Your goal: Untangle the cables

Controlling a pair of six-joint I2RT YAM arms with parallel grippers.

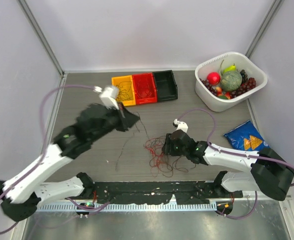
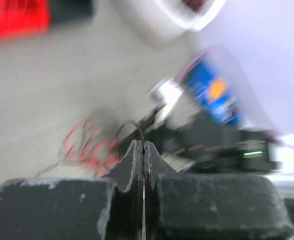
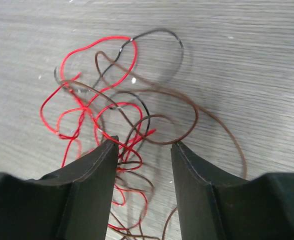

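The left fingers (image 2: pixel 144 150) are pressed tight together. The wrist view is blurred, but a dark strand (image 2: pixel 130 125) seems to be nipped at their tips, arching up and away to their left. From above, this thin strand trails from them across the bare table (image 1: pixel 187 92) towards the main tangle.

The right fingers (image 1: pixel 165 146) stand apart, tips down at the table. They straddle the near side of the cables (image 3: pixel 107 107). Red loops spread ahead of the fingers and to their left. One long brown loop (image 3: pixel 189 112) swings out ahead and to their right. A few red and brown turns lie directly between the two tips.

The nearest curls of the tangle run close to the table's near edge, just behind the right fingers. Between the two pairs of fingers lies open table, crossed only by the thin strand. Just beyond the left fingers sit the yellow bin (image 1: pixel 123 90), the red bin (image 1: pixel 144 88) and the black bin (image 1: pixel 165 85), side by side and touching. To the right of the right fingers, the blue bag (image 1: pixel 244 136) lies well apart by the side wall. The white basket (image 1: pixel 207 100) stands in the far corner.
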